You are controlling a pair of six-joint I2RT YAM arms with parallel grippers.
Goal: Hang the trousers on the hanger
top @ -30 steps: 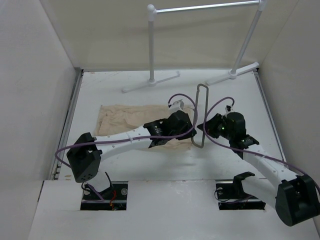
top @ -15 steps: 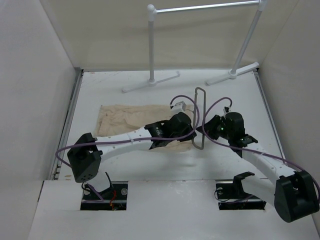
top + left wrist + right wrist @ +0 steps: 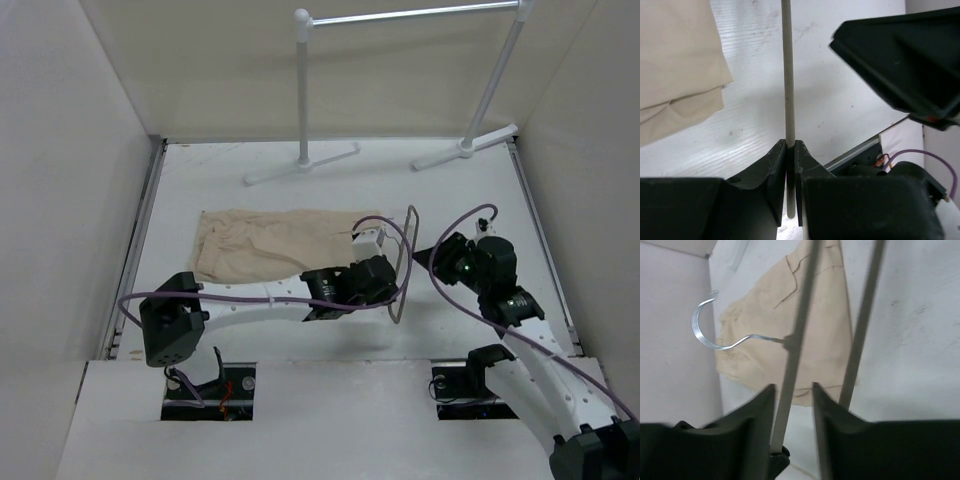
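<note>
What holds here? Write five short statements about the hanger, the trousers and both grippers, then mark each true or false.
1. The left gripper is shut on the hanger. True.
2. The trousers are draped over the hanger. False: they lie flat on the table, beside it.
3. The right gripper has its jaws apart, with a hanger wire between them. True.
4. The hanger hangs on the white rack. False: the left gripper holds it, well short of the rack.
5. The right gripper grips the trousers. False: it touches no cloth.

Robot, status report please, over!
Left gripper shut on thin grey wire hanger. Right gripper open around it. Beige cloth trousers flat on table, unhung. Nothing blocking.
</note>
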